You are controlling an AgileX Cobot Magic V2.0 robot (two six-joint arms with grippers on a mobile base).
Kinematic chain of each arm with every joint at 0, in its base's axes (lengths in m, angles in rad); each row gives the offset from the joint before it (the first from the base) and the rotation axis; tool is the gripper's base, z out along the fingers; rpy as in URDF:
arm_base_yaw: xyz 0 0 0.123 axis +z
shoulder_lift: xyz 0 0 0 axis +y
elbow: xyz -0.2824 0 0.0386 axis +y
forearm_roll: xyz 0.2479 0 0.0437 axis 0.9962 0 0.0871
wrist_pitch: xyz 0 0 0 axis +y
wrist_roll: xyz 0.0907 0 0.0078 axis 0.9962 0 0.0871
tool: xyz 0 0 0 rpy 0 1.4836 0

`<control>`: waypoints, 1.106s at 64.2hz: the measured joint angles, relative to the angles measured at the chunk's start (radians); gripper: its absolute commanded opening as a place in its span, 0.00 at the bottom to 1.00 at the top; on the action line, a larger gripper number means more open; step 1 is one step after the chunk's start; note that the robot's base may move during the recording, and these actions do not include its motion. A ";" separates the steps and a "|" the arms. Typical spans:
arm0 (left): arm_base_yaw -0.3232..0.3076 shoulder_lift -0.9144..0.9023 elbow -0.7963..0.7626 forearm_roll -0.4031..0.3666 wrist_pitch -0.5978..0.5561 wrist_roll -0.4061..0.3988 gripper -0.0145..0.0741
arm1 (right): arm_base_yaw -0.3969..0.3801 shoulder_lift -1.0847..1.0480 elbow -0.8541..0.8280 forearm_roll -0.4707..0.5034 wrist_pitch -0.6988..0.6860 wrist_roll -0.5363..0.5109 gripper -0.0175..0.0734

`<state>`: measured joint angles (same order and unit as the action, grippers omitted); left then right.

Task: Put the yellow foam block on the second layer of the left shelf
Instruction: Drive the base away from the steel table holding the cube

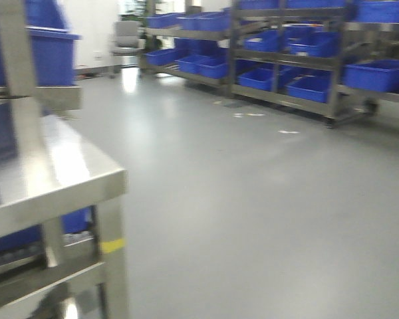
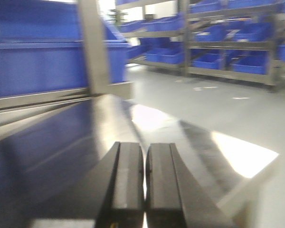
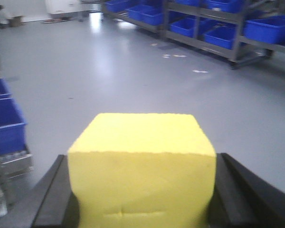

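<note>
Above grey floor (image 3: pixel 109 71), yellow foam block (image 3: pixel 142 166) in grip of right tool (image 3: pixel 148 192); left tool (image 2: pixel 145 183) fully narrow.

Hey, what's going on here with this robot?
The right gripper has its jaws shut on the yellow foam block, with grey floor ahead. The left gripper is shut and empty above a shiny steel shelf. The block is not yet on any shelf.

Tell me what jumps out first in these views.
The yellow foam block fills the right wrist view, gripped by the right gripper. The left gripper is shut and empty over a shiny steel shelf. Blue bins line racks across the grey floor.
</note>
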<state>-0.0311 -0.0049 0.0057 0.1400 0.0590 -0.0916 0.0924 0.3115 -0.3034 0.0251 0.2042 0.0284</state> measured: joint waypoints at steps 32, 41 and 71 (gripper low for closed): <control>0.000 0.000 0.000 0.000 0.000 0.000 0.32 | 0.000 0.000 0.000 0.000 0.000 0.000 0.70; 0.000 0.000 0.000 0.000 0.000 0.000 0.32 | 0.000 0.000 0.000 0.000 0.000 0.000 0.70; 0.000 0.000 0.000 0.000 0.000 0.000 0.32 | 0.000 0.000 0.000 0.000 0.000 0.000 0.70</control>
<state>-0.0311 -0.0049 0.0057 0.1400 0.0590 -0.0916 0.0924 0.3115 -0.3034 0.0251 0.2042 0.0284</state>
